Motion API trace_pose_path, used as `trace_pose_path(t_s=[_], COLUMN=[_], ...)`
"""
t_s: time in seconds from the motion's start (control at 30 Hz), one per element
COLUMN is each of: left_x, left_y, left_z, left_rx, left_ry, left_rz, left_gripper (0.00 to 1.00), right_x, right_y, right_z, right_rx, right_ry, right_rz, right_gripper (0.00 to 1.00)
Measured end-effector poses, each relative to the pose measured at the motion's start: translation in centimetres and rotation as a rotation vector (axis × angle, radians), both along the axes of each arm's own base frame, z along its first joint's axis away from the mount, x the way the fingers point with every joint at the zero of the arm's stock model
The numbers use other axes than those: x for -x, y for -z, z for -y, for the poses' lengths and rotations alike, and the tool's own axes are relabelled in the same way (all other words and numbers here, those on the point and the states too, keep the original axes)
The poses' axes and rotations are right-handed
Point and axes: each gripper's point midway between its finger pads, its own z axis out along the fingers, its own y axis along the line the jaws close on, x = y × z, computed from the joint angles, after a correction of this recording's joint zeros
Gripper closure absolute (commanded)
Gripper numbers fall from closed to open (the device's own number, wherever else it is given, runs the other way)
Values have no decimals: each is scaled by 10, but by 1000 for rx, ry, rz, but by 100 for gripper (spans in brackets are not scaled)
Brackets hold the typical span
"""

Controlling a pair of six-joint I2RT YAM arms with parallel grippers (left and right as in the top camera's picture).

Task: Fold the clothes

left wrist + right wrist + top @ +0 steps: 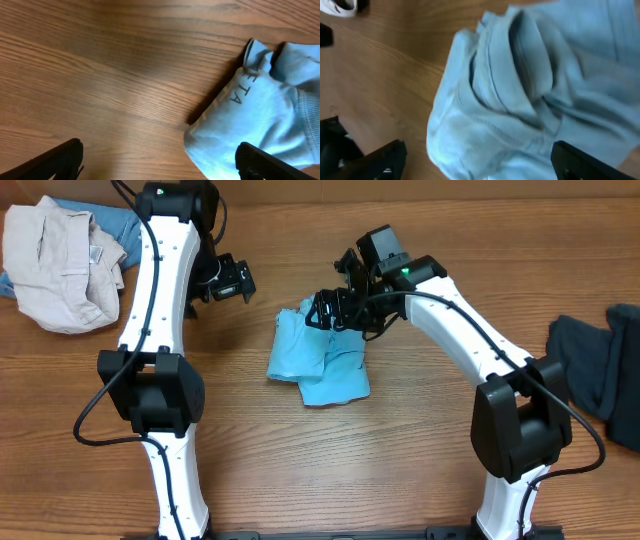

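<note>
**Left gripper** (159,166): fingers spread wide with nothing between them and bare wood beneath. Both fingers are to the left of the light-blue T-shirt (318,362).

**Right gripper** (477,166): fingers spread wide directly over the shirt's bunched collar folds, clasping nothing (contact with the cloth cannot be confirmed).

**T-shirt:** lies in a rough, partly folded bundle at the middle of the table (400,465), between the two arms.

**Other garments:**
- A beige garment (55,265) lies over a denim-blue one (118,222) at the far left.
- A dark navy garment (600,375) lies at the right edge.
</note>
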Motion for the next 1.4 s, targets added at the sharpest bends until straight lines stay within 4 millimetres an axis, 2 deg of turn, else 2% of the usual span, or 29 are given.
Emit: trace_pose_path(t_s=[0.13,0.27,0.3,0.4,0.57,0.7,0.8,0.93,1.1,1.27,1.4], left_x=[1,-1,-1,-1,-2,-2,-2,-1,0,0,-2], left_y=[2,2,2,2,2,2,2,2,2,2,2], left_z=[-2,-5,-6,-6,-6,-6,-6,-6,-6,-6,-6], left_rx=[-12,-29,-33,-36,-36,-36,-36,-36,-37,-37,-37], left_ry=[1,3,3,3,3,3,3,3,3,3,3], left_rz=[-8,0,1,2,5,5,5,3,-3,-2,4], left_gripper=[0,0,0,0,0,0,0,0,0,0,0], right_x=[-8,-16,-17,-18,-20,-13,-10,-9,-8,6,23], right_y=[1,18,19,19,20,19,19,20,23,38,21], right_z=[-1,-4,-4,-5,-8,-21,-28,-30,-25,7,30], right_rx=[0,3,3,-3,-8,-12,-16,-12,14,170,250], right_ry=[27,36,39,48,53,24,11,18,49,133,182], right_rz=[16,13,10,11,13,20,24,18,-5,-93,-132], right_gripper=[7,10,13,31,31,32,50,95,96,96,96])
